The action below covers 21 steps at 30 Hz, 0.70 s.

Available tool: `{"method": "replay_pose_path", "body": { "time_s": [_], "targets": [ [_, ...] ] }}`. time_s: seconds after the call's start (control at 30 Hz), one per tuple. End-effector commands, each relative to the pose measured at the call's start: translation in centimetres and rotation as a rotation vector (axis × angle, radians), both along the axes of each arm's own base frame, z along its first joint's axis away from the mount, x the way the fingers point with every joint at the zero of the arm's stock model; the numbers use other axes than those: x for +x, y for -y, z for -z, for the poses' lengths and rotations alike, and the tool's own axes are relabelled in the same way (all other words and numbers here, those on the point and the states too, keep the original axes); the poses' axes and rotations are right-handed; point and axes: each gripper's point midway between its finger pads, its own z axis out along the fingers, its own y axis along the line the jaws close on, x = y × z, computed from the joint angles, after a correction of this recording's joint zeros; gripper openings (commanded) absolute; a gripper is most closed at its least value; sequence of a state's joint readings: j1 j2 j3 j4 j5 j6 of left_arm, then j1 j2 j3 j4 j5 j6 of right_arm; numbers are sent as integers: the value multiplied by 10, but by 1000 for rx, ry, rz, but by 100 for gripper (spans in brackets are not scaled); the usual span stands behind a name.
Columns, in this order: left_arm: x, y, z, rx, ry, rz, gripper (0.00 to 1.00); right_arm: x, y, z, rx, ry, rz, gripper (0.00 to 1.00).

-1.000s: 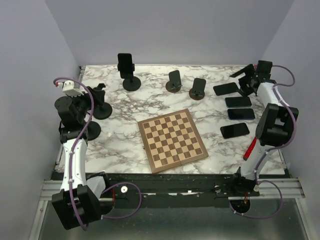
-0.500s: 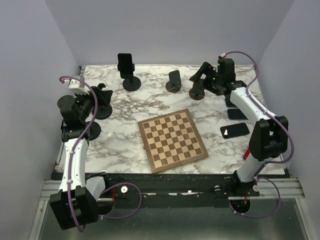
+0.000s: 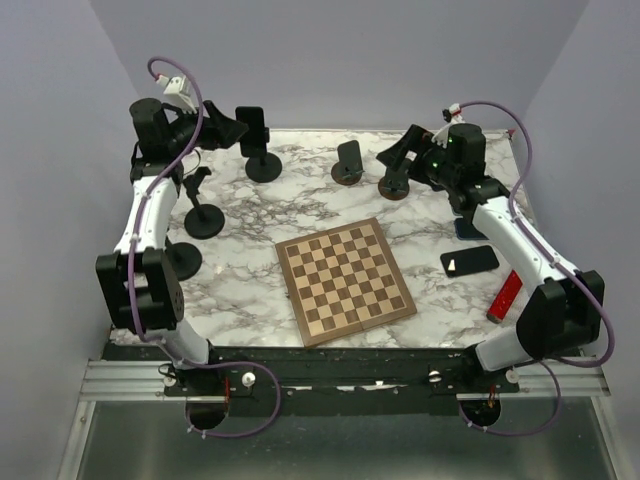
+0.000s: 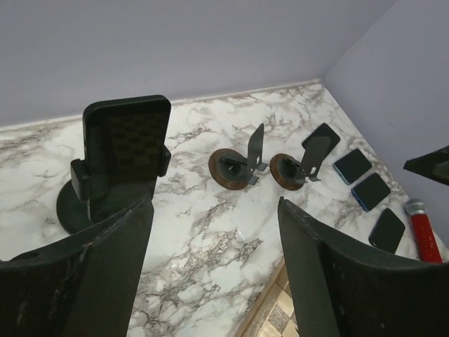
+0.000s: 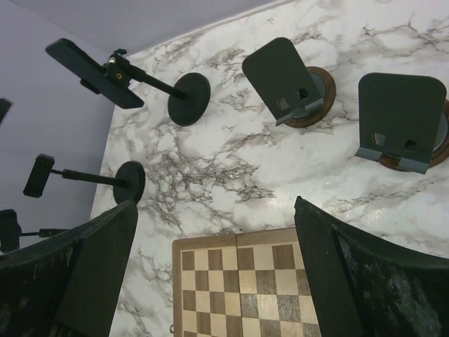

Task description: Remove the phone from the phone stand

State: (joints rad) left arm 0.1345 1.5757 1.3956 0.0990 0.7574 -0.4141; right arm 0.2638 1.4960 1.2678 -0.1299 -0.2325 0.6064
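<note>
A black phone [image 3: 251,128] stands upright in the clamp of a tall stand with a round black base [image 3: 263,168] at the back left. In the left wrist view the phone [image 4: 126,151] is close ahead, left of centre. My left gripper [image 3: 225,130] is raised just left of the phone; it is open and empty [image 4: 214,210]. My right gripper [image 3: 400,150] hovers at the back right above the small stands, open and empty [image 5: 216,207]. The right wrist view shows the phone [image 5: 91,74] far off at the upper left.
Two small wood-based stands [image 3: 347,163] [image 3: 395,178] stand at the back centre. A chessboard [image 3: 345,280] lies mid-table. Two empty pole stands [image 3: 203,205] [image 3: 182,260] are at the left. Flat phones [image 3: 470,260] and a red object [image 3: 503,295] lie at the right.
My left arm has swung up from the left edge to the back, beside the phone on the stand. My right arm moved from the far right corner to over the small stands.
</note>
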Motion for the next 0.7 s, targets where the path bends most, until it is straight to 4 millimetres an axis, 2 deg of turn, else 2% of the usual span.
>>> {"method": "replay_pose_path", "body": {
  "time_s": [0.0,0.1,0.13,0.3,0.43,0.5,0.67],
  "targets": [
    [11,20,18,7,-31,224,80,-14,-9,-25,-3,104,-87,99],
    [23,22,27,53,-5,280,77,-19,-11,-25,6,120,-109,99],
    [28,20,36,62,-24,282,76,-21,-11,-24,11,124,-113,99],
    [59,0,64,123,-68,169,71,-26,-13,-24,13,130,-137,99],
    [76,-7,69,123,-43,119,70,-28,-13,-28,-1,144,-147,99],
    [84,-10,73,125,-45,100,72,-28,-13,-29,-6,146,-151,99],
    [107,-14,69,106,-23,78,75,-30,-12,-25,-24,139,-158,99]
  ]
}}
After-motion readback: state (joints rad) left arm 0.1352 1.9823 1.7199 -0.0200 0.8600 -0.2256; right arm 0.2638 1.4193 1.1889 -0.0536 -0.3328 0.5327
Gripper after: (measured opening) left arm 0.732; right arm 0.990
